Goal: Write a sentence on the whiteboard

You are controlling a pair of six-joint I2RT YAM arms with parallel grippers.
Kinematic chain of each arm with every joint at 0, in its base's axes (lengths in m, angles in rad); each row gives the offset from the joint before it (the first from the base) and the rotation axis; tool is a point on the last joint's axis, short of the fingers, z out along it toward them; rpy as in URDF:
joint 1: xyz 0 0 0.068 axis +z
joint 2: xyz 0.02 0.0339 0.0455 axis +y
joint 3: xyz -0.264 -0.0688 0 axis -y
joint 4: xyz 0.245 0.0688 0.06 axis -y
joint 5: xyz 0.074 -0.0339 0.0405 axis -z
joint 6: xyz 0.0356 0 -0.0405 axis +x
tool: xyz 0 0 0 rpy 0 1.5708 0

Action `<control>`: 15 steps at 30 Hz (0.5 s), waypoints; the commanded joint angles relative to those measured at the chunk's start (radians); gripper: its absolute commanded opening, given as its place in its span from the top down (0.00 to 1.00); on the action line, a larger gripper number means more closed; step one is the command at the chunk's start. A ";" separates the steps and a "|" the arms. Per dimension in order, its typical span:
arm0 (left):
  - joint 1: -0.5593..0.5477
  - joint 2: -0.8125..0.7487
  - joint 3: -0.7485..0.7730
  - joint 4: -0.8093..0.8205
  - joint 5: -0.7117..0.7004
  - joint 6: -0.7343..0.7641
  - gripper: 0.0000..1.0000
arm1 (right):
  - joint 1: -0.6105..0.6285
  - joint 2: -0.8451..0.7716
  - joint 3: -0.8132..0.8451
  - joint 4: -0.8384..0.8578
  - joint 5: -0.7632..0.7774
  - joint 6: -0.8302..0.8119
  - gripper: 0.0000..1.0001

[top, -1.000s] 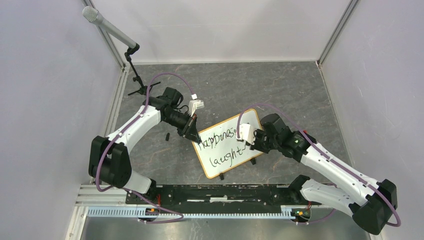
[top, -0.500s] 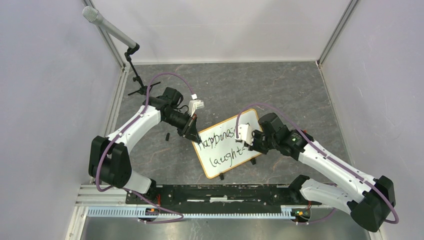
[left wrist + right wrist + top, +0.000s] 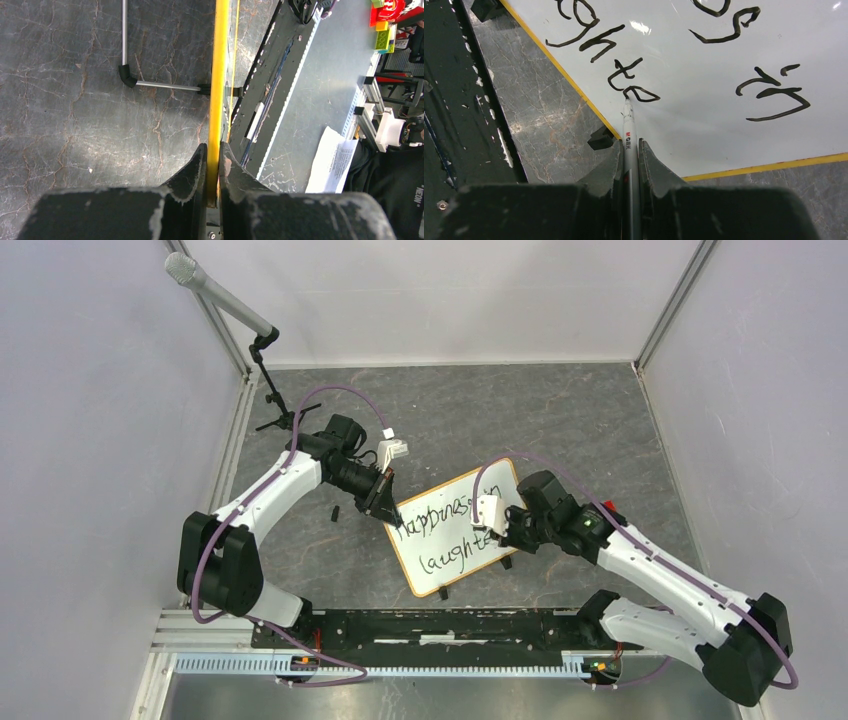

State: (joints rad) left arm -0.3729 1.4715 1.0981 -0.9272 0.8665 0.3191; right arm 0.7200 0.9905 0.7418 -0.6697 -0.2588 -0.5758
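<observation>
The whiteboard [image 3: 452,546] lies tilted on the grey floor in the middle of the top view. Its frame edge shows yellow in the left wrist view [image 3: 218,75]. The sentence [image 3: 440,515] runs in two dark lines, the lower reading "laughte" [image 3: 624,75]. My left gripper [image 3: 384,498] is shut on the board's left frame edge [image 3: 214,150]. My right gripper [image 3: 503,528] is shut on a grey marker [image 3: 628,135]. The marker tip touches the board at the last letter "e" [image 3: 640,94].
A microphone on a small black stand [image 3: 262,340] stands at the back left. A small black cap-like piece [image 3: 334,512] lies left of the board. Black clip feet [image 3: 442,591] sit at the board's near edge [image 3: 600,138]. A black rail [image 3: 440,625] runs along the front.
My right gripper has shifted slightly toward the near right along the lower line. A letter "e" has been added after "laught". The left arm has not moved.
</observation>
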 commanded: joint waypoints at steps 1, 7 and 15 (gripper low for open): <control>-0.015 0.011 -0.037 -0.008 -0.147 0.002 0.97 | -0.005 -0.021 0.013 0.013 0.093 -0.029 1.00; -0.015 0.013 -0.037 -0.009 -0.147 0.001 0.98 | -0.005 -0.026 0.041 -0.013 0.097 -0.031 1.00; -0.017 0.009 -0.037 -0.007 -0.147 0.003 0.98 | -0.005 -0.055 0.099 -0.039 0.067 -0.018 1.00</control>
State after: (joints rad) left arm -0.3729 1.4715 1.0981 -0.9272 0.8665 0.3191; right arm 0.7177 0.9665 0.7818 -0.7158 -0.2039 -0.5907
